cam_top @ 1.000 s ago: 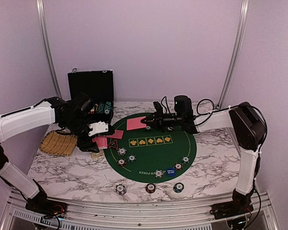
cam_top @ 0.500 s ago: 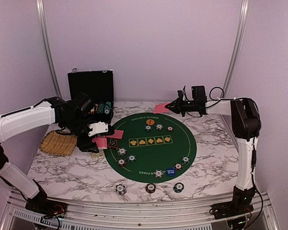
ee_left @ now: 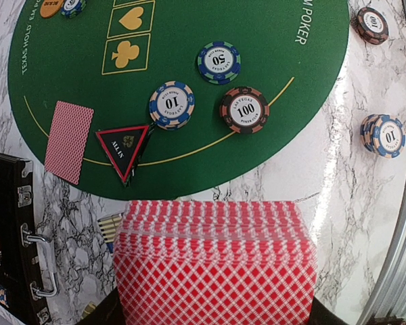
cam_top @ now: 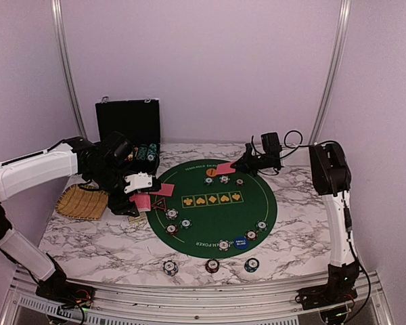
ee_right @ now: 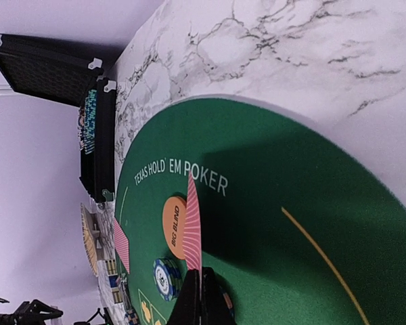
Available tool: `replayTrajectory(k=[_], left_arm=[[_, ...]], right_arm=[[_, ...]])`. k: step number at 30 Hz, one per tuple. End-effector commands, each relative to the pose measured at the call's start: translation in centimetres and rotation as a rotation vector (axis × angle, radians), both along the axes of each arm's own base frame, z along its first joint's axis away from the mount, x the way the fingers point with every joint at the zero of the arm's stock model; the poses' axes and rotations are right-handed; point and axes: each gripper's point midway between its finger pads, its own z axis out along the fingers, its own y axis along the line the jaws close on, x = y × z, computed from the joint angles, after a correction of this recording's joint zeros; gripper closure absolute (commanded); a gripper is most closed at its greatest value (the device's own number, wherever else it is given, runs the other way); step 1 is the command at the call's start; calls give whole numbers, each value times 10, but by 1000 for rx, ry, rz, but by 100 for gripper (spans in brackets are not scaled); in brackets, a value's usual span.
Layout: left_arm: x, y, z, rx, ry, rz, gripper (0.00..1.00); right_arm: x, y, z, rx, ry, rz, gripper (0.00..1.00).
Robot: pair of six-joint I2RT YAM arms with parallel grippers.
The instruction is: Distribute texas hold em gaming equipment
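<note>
My left gripper [ee_left: 216, 308] is shut on a thick deck of red-backed playing cards [ee_left: 216, 257], held over the marble beside the left rim of the green mat [cam_top: 216, 217]. One card [ee_left: 68, 141] and the dark red-edged triangle [ee_left: 125, 147] lie on the mat in front of it, next to striped chips marked 10 [ee_left: 171, 105], 50 [ee_left: 218, 61] and 100 [ee_left: 244, 110]. My right gripper [ee_right: 201, 277] is shut on a single card [ee_right: 192, 227], edge-on above the orange disc [ee_right: 174, 227] at the mat's far side. The blue disc [cam_top: 241, 242] lies near the mat's front.
An open black case [cam_top: 128, 125] with chips stands at the back left. The woven straw tray [cam_top: 81, 201] lies under my left arm. Chip stacks [cam_top: 170, 267] [cam_top: 212, 265] [cam_top: 251, 265] sit on the marble along the front edge.
My right gripper swung its card from the mat's back left out past the far edge, then came back down over the orange disc. The left arm and its deck have not moved.
</note>
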Motion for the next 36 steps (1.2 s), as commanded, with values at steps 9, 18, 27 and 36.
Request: replayTrajectory(k=[9,18,27,36], left_arm=[[4,-3,15,-23,-17,7,78],[3,-2,17,-24,-20,7,79],[0,-1,20,-31,-23,3,79],[-1,1,25,-37,-37,5,79]], right_arm=[[23,0,-1,-49,-32,-8,93],[16,-15,-6,-178,-29,-12,58],[3,-37,21,-315,-95,-48,30],[-43,-4,95,-298,-250,-5,9]])
